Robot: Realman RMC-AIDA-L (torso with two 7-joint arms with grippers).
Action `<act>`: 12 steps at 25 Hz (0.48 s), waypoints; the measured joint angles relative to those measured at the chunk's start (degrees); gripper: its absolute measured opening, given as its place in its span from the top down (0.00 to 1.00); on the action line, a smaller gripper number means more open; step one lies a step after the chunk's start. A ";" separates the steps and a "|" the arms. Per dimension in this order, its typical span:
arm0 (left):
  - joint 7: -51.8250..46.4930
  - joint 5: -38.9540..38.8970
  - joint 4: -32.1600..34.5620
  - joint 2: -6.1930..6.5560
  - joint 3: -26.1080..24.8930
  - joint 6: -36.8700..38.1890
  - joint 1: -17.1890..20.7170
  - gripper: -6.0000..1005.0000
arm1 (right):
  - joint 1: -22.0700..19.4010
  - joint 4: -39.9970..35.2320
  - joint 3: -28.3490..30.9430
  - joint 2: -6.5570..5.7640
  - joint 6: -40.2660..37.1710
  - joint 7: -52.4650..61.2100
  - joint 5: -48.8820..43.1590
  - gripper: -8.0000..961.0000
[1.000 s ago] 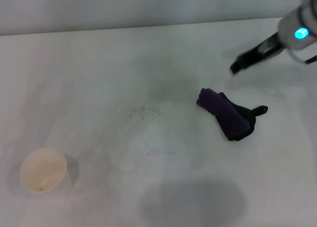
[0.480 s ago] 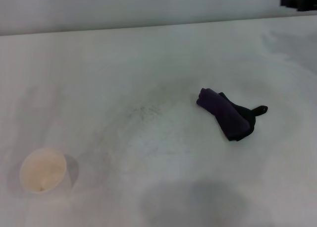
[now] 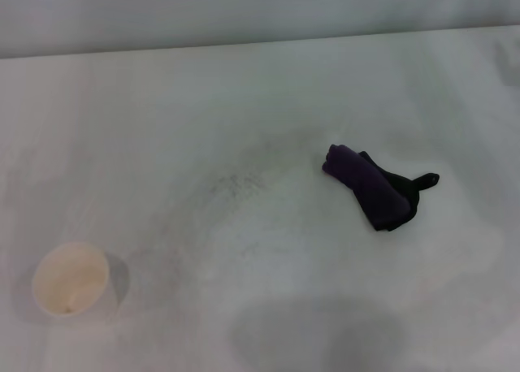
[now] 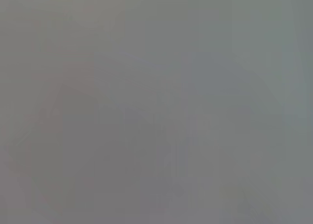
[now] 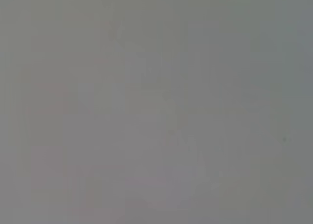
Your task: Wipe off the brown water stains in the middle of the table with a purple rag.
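one purple rag, one paper cup, one table.

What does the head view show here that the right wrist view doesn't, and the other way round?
Only the head view shows the scene: the purple rag lying bunched on the table, right of centre, a white paper cup near the front left, and faint grey smudges mid-table; no brown stain is visible. The right wrist view shows only a featureless grey field, nothing the head view lacks. Shared: neither shows a gripper.

no readable text, labels, brands, numbers or signs anywhere
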 joint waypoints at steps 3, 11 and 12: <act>-0.07 -0.02 -0.74 -0.02 0.00 -0.06 -0.01 0.11 | -0.67 1.12 0.21 2.04 1.35 -8.35 4.48 0.57; -0.23 0.91 -0.35 0.05 0.49 0.44 -0.75 0.11 | -2.05 13.54 0.58 2.89 10.95 -26.46 14.39 0.57; -0.24 1.33 -0.35 0.07 0.56 0.52 -0.75 0.11 | -2.19 14.83 0.59 2.91 11.44 -28.24 15.16 0.56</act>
